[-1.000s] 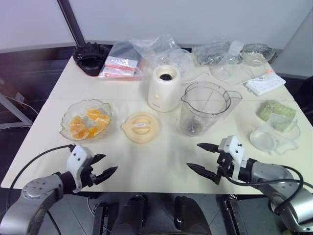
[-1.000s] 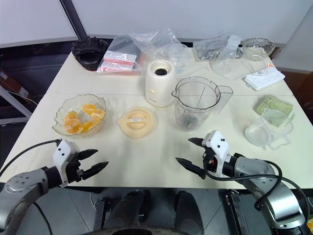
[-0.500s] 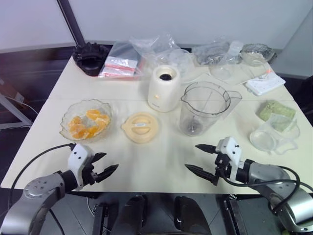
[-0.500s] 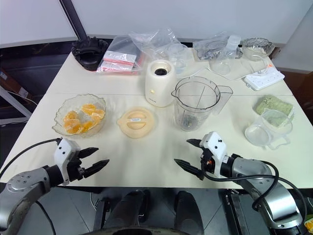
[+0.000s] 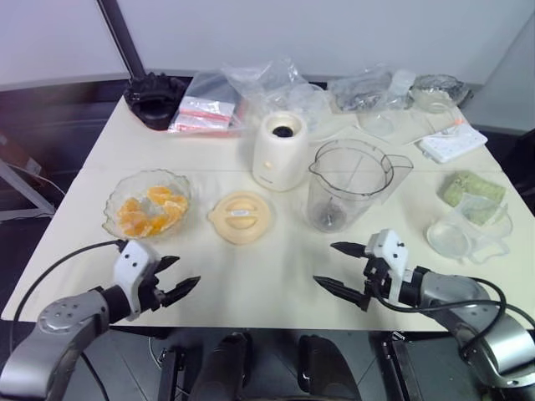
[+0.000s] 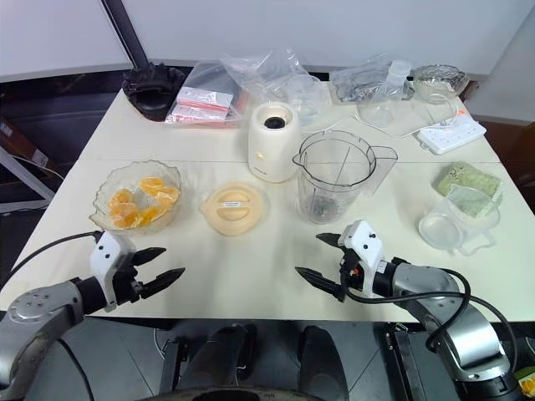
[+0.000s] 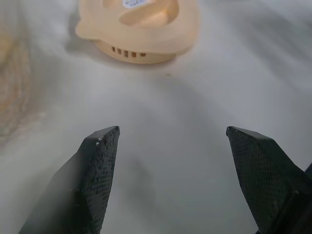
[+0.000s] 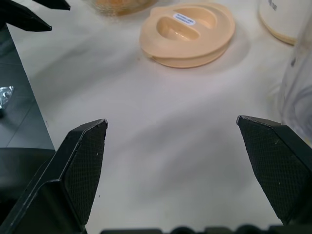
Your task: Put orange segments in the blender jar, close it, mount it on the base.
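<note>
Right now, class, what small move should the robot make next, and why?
Probably reach the open left gripper forward to the scalloped glass bowl for the glossy orange segments: the tall clear plastic blender jar stands empty and both grippers hold nothing.

A big pale table (image 5: 276, 276) stands by a white wall (image 5: 334, 33). The floor (image 5: 50, 142) is dark.

Two grey metal robot arms reach forward from the bottom corners, each angled inward. The left gripper (image 5: 174, 278), white-bodied with two black pointed fingers (image 7: 100, 161), hovers low with fingers spread apart, holding nothing. The right gripper (image 5: 339, 267), of the same build, hovers with its fingers spread wider, also holding nothing.
</note>
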Robot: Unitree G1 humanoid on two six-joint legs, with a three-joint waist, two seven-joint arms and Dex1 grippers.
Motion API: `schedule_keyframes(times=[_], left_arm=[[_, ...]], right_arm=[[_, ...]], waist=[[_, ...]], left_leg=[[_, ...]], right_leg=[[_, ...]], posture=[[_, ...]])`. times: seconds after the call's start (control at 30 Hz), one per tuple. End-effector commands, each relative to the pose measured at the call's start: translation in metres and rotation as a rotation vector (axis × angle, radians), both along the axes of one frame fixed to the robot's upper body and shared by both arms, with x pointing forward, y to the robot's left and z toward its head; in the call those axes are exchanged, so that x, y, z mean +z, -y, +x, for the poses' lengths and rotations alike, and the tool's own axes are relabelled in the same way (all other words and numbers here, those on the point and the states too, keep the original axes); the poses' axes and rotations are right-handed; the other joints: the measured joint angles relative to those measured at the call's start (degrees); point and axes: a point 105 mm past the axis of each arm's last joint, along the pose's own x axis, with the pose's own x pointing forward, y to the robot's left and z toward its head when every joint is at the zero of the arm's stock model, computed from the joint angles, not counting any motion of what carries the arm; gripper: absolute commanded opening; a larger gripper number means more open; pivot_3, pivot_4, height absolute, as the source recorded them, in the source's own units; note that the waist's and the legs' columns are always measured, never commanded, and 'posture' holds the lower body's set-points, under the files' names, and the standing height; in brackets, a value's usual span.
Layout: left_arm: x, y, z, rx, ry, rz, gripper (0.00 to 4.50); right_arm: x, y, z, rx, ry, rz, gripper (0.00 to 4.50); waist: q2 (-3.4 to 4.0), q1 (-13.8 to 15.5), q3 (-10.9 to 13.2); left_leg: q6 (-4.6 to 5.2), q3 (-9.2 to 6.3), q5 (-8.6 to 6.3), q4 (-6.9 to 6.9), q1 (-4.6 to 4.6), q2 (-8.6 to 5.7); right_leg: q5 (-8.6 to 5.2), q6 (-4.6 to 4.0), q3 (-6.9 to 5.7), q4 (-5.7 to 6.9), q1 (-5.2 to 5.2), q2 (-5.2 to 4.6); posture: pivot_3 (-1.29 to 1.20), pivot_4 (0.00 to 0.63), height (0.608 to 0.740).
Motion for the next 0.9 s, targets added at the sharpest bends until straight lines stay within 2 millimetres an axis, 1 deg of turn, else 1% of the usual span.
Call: schedule_keyframes(times=[0.03, 0.07, 0.23, 0.3, 0.37, 0.43, 0.53, 0.57, 0.67, 0.77, 0.83, 0.9], left_arm=[[0.016, -0.005, 0.006, -0.002, 0.054, 0.042, 3.64], [0.018, -0.007, 0.008, 0.000, 0.058, 0.052, 3.64], [0.056, -0.031, 0.038, -0.022, 0.135, 0.180, 3.64], [0.079, -0.045, 0.057, -0.029, 0.194, 0.254, 3.64], [0.098, -0.057, 0.077, -0.052, 0.264, 0.358, 3.64], [0.107, -0.067, 0.094, -0.099, 0.308, 0.491, 3.64], [0.105, -0.089, 0.118, -0.237, 0.352, 0.872, 3.64], [0.103, -0.095, 0.126, -0.266, 0.351, 0.952, 3.64], [0.102, -0.103, 0.142, -0.306, 0.345, 1.031, 3.64], [0.095, -0.102, 0.159, -0.321, 0.325, 1.076, 3.64], [0.086, -0.101, 0.167, -0.318, 0.311, 1.109, 3.64], [0.078, -0.097, 0.172, -0.318, 0.299, 1.106, 3.64]], right_arm=[[0.007, -0.003, 0.000, 0.020, 0.034, 0.007, 4.45], [0.007, -0.004, 0.000, 0.022, 0.036, 0.005, 4.45], [0.031, -0.021, -0.003, 0.099, 0.067, 0.042, 4.45], [0.042, -0.033, -0.004, 0.131, 0.085, 0.078, 4.45], [0.049, -0.045, -0.005, 0.157, 0.098, 0.102, 4.45], [0.052, -0.054, -0.005, 0.170, 0.106, 0.116, 4.45], [0.056, -0.065, -0.003, 0.171, 0.127, 0.128, 4.45], [0.057, -0.067, -0.002, 0.165, 0.134, 0.132, 4.45], [0.059, -0.072, 0.000, 0.150, 0.138, 0.149, 4.45], [0.062, -0.079, -0.002, 0.142, 0.141, 0.183, 4.45], [0.062, -0.085, -0.004, 0.137, 0.145, 0.194, 4.45], [0.062, -0.087, -0.005, 0.119, 0.148, 0.203, 4.45]], waist=[[-0.01, 0.02, 0.00], [-0.01, 0.02, 0.00], [-0.03, -0.03, 0.02], [-0.04, -0.05, 0.02], [-0.07, -0.07, 0.04], [-0.08, -0.08, 0.02], [-0.08, -0.13, 0.02], [-0.08, -0.08, 0.02], [-0.22, -0.19, 0.05], [-0.43, 0.04, 0.09], [-0.50, -0.08, 0.09], [-0.61, -0.30, 0.10]], left_leg=[[0.00, 0.00, 0.00, 0.00, 0.00, 0.00], [0.01, 0.00, 0.00, 0.00, 0.00, -0.01], [-0.01, -0.02, 0.02, 0.05, 0.01, -0.01], [-0.01, -0.01, 0.02, 0.04, 0.08, 0.00], [-0.01, -0.01, 0.02, 0.04, 0.12, 0.01], [-0.01, -0.01, 0.03, 0.02, 0.16, 0.01], [-0.02, 0.10, 0.06, -0.05, 0.16, -0.11], [-0.02, 0.12, 0.06, -0.05, 0.13, -0.12], [0.00, 0.16, 0.06, -0.07, 0.06, -0.17], [0.03, 0.12, 0.05, -0.03, -0.03, -0.18], [0.04, 0.11, 0.05, 0.03, -0.07, -0.20], [0.05, 0.12, 0.06, 0.07, -0.08, -0.23]], right_leg=[[0.00, 0.00, 0.00, 0.00, 0.00, 0.00], [0.00, 0.00, 0.00, 0.00, 0.00, 0.00], [0.01, -0.01, -0.07, 0.12, -0.02, 0.04], [0.01, -0.02, -0.06, 0.18, -0.01, 0.04], [0.00, -0.01, -0.07, 0.24, -0.02, 0.07], [0.02, -0.03, -0.07, 0.27, -0.01, 0.11], [0.06, 0.03, -0.03, 0.26, -0.05, 0.04], [0.14, 0.17, -0.01, 0.21, -0.07, 0.04], [0.22, 0.31, 0.02, 0.12, -0.12, 0.03], [0.30, 0.47, -0.03, 0.14, -0.17, 0.07], [0.31, 0.51, -0.05, 0.24, -0.20, 0.09], [0.31, 0.58, -0.03, 0.37, -0.21, 0.07]], posture=[[0.00, 0.150, 0.740], [0.00, 0.150, 0.740], [0.00, 0.150, 0.740], [0.00, 0.150, 0.740], [0.00, 0.150, 0.740], [0.00, 0.150, 0.740], [0.00, 0.150, 0.740], [0.00, 0.150, 0.740], [0.00, 0.150, 0.740], [0.00, 0.150, 0.740], [0.00, 0.150, 0.740], [0.00, 0.150, 0.740]])
